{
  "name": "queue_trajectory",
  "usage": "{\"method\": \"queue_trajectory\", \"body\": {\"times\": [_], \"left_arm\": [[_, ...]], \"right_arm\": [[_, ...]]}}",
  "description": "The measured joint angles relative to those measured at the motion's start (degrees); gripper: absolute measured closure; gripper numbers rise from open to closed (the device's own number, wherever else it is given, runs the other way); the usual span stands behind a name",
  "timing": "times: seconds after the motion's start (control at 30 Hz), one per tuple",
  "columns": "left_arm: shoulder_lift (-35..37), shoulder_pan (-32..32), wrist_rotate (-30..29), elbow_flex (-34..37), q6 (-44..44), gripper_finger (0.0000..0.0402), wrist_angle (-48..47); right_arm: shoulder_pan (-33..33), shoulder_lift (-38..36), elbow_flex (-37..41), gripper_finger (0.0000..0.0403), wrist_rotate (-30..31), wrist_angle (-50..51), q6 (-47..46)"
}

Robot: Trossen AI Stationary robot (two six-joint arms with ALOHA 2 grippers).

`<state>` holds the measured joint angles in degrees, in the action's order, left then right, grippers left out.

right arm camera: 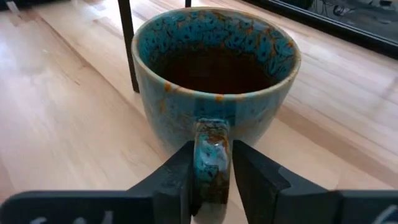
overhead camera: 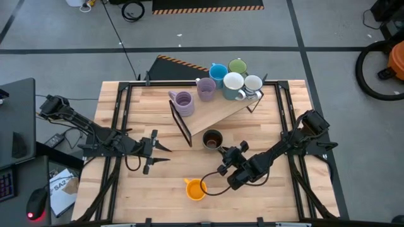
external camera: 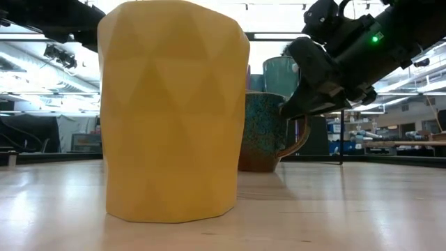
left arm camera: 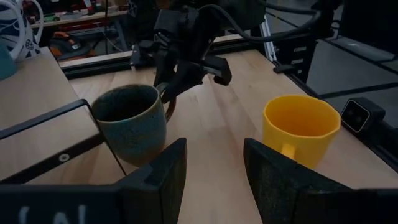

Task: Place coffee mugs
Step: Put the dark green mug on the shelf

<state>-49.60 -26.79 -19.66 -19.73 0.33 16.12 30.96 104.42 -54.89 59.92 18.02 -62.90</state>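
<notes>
A dark speckled mug [overhead camera: 213,139] with a brown inside stands upright on its base at the table's middle. My right gripper [right arm camera: 211,163] is shut on its handle, reaching in from the near right [overhead camera: 223,149]. An orange mug [overhead camera: 196,188] stands upright near the front edge, untouched; it also fills the low view [external camera: 173,111]. My left gripper [overhead camera: 165,153] hovers open to the left of both mugs, with nothing between its fingers [left arm camera: 213,155]. Several more mugs cluster at the far edge: purple [overhead camera: 183,102], lavender [overhead camera: 206,88], blue [overhead camera: 218,73], green [overhead camera: 238,65] and white [overhead camera: 233,84]. My right gripper pinches the dark mug's handle [right arm camera: 211,146] between its two fingers, one on each flat side. The fingers come from the table's near right, slanting a little downward. The mug stands upright with its base on the table.
A slanted wooden board [overhead camera: 221,112] on a black frame [overhead camera: 180,123] stands just beyond the dark mug. Black rails [overhead camera: 120,113] run along both sides of the table. A small camera block [left arm camera: 357,115] sits at the near edge by the orange mug.
</notes>
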Motion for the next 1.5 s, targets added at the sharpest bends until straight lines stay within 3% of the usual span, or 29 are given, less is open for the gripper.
{"method": "queue_trajectory", "body": {"times": [0.23, 0.83, 1.13, 1.5], "left_arm": [[0.0, -0.1, 0.0, 0.0, -0.7, 0.0235, 0.0], [-0.1, 0.0, 0.0, 0.0, -1.3, 0.0235, -0.8], [-0.1, -0.1, 0.0, 0.0, -1.5, 0.0235, -1.5], [-0.1, -0.1, 0.0, 0.0, -1.5, 0.0235, -1.4]], "right_arm": [[-0.1, -0.4, 0.0, 0.0345, -0.3, 0.0, 2.6], [0.8, -3.5, 0.0, 0.0344, 1.7, 0.7, 7.6], [3.8, -9.2, 0.0, 0.0347, 2.2, 5.6, 7.6], [6.2, -16.2, 0.0, 0.0347, 9.6, 5.9, 13.0]]}}
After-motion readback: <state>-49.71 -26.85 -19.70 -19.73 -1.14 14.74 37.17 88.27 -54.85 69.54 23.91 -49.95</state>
